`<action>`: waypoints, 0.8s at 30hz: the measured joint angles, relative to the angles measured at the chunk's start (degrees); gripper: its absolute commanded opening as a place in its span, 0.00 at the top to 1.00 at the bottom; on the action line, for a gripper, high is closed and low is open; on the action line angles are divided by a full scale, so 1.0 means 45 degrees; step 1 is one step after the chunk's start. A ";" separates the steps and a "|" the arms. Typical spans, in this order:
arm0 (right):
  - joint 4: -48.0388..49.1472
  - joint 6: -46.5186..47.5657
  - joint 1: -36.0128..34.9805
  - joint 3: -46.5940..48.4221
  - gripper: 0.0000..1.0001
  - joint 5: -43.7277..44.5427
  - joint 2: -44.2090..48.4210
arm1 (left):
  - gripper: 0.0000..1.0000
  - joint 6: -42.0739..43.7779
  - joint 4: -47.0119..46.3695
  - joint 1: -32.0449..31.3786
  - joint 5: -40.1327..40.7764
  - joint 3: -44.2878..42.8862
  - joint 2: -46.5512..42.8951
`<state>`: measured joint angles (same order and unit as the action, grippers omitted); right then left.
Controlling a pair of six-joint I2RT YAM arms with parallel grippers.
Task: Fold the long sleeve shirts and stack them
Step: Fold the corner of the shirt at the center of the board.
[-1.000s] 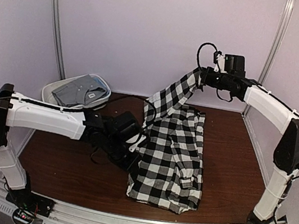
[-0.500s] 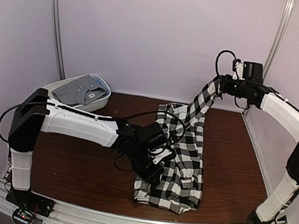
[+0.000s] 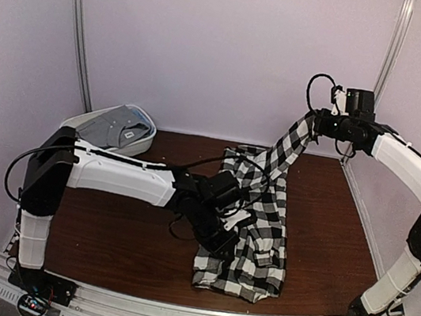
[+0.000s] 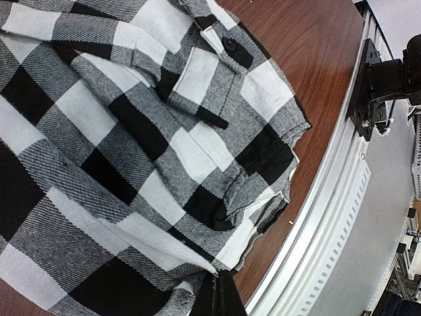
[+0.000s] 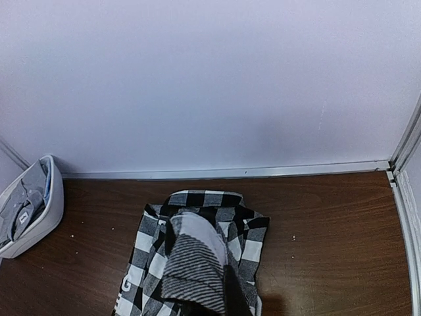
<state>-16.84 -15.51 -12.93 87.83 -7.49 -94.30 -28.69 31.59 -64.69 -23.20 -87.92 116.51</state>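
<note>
Both grippers are clamped on the checked shirt (image 3: 257,242), which lies right of centre on the table (image 3: 118,236): the left gripper (image 3: 234,224) on its left edge, the right gripper (image 3: 317,125) holding a sleeve (image 3: 293,143) aloft. Folding well likely means laying that sleeve across taut and flat while the left pins the body.

pale lilac walls (image 3: 229,41), brown wooden table (image 3: 102,237)
</note>
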 measured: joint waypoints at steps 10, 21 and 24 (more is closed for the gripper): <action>-0.0131 0.0073 0.0015 0.0044 1.00 0.0005 0.0000 | 1.00 0.0068 0.0000 -0.0078 -0.0398 -0.0379 0.0942; -0.0554 0.0078 0.0015 0.0044 1.00 0.0073 0.0097 | 1.00 0.0068 -0.0058 -0.0160 -0.0821 -0.0573 0.1593; -0.0699 0.0087 0.0015 0.0049 1.00 0.0141 0.0321 | 1.00 0.0068 -0.0058 -0.0160 -0.0850 -0.0573 0.1637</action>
<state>-19.99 -15.11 -12.86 88.05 -6.85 -92.86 -28.38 31.33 -65.41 -27.03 -90.50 123.87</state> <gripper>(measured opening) 0.020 0.006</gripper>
